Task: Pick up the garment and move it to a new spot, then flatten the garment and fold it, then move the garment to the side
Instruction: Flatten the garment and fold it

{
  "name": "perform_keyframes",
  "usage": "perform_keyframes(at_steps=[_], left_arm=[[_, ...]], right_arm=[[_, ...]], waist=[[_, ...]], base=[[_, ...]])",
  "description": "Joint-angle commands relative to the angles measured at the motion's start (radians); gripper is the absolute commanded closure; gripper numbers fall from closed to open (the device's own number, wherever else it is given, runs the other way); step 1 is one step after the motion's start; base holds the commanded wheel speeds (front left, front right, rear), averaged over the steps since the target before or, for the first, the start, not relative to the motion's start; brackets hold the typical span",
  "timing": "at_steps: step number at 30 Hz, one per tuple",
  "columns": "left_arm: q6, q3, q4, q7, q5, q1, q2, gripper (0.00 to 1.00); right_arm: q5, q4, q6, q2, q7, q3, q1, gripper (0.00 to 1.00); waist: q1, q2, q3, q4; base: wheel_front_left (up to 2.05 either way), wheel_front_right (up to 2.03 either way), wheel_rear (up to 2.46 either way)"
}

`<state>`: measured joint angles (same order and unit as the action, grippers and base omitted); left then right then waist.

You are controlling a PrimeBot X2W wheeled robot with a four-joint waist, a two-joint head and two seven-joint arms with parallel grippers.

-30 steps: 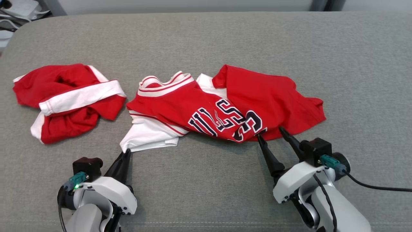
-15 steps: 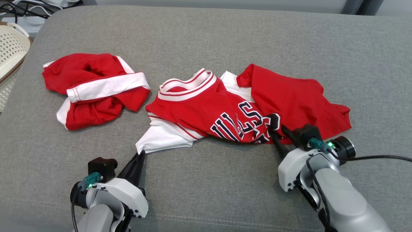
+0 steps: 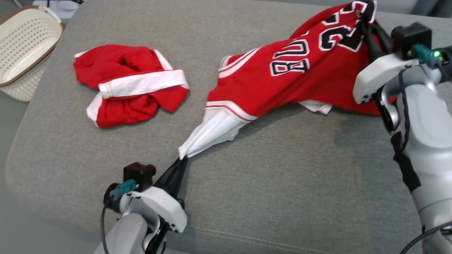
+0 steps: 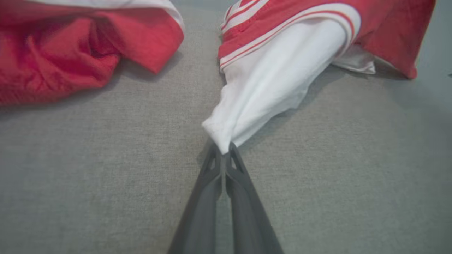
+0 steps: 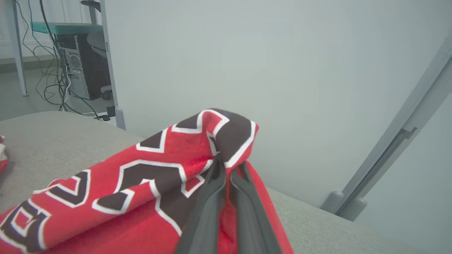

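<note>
While the left claw [image 4: 224, 151] pinches the jersey [image 3: 282, 90], the right claw [image 5: 225, 163] clamps its lettering [image 3: 305, 58].

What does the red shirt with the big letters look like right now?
The jersey is soft red cloth with dark letters and numbers edged in white, red-and-white striped trim, and a white part at one end. It hangs stretched and rumpled between two grippers. The left gripper has its jaws shut on the tip of the white part, low over the grey cushion. The right gripper has its jaws shut on the lettered end, held high. The middle sags toward the cushion.
</note>
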<state>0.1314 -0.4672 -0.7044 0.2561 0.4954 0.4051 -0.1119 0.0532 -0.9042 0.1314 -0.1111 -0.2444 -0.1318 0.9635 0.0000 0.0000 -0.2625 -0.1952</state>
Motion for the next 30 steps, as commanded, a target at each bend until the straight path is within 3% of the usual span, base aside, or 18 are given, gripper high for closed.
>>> perform_keyframes(at_steps=[1, 2, 3, 4, 12, 21, 30], left_arm=[[-0.001, 0.022, 0.017, 0.006, 0.016, 0.031, -0.027, 1.0], [-0.001, 0.01, 0.023, 0.006, 0.019, 0.036, -0.025, 1.0], [-0.001, -0.001, 0.028, 0.006, 0.025, 0.039, -0.023, 1.0], [-0.001, -0.01, 0.032, 0.006, 0.031, 0.042, -0.022, 1.0], [-0.001, -0.013, 0.034, 0.006, 0.054, 0.031, -0.044, 1.0], [-0.001, 0.003, 0.057, 0.006, 0.034, 0.019, -0.065, 1.0], [-0.001, 0.003, 0.076, 0.006, 0.028, 0.022, -0.075, 1.0]], right_arm=[[0.02, -0.004, -0.001, 0.005, 0.014, 0.009, 0.026, 1.0], [0.031, -0.042, -0.001, 0.006, 0.044, 0.033, 0.039, 0.96], [0.042, -0.079, -0.001, 0.005, 0.078, 0.06, 0.05, 0.36], [0.054, -0.105, -0.001, 0.009, 0.091, 0.074, 0.058, 0.0], [0.045, -0.167, -0.001, 0.039, -0.001, 0.164, -0.004, 0.0], [-0.076, -0.05, -0.001, 0.036, -0.017, 0.267, -0.251, 0.0], [-0.26, 0.062, -0.001, 0.059, -0.017, 0.255, -0.313, 0.0]], waist=[[0.0, 0.0, -0.026, -0.04], [0.0, 0.0, -0.033, -0.054], [0.0, 0.0, -0.039, -0.066], [0.0, 0.0, -0.043, -0.076], [0.0, 0.0, -0.033, -0.038], [0.0, 0.0, -0.035, 0.064], [0.0, 0.0, -0.054, 0.056]], base=[[0.0, 0.0, 0.0], [0.0, 0.0, 0.0], [0.0, 0.0, 0.0], [0.0, 0.0, 0.0], [0.0, 0.0, 0.0], [0.0, 0.0, 0.0], [0.0, 0.0, 0.0]])
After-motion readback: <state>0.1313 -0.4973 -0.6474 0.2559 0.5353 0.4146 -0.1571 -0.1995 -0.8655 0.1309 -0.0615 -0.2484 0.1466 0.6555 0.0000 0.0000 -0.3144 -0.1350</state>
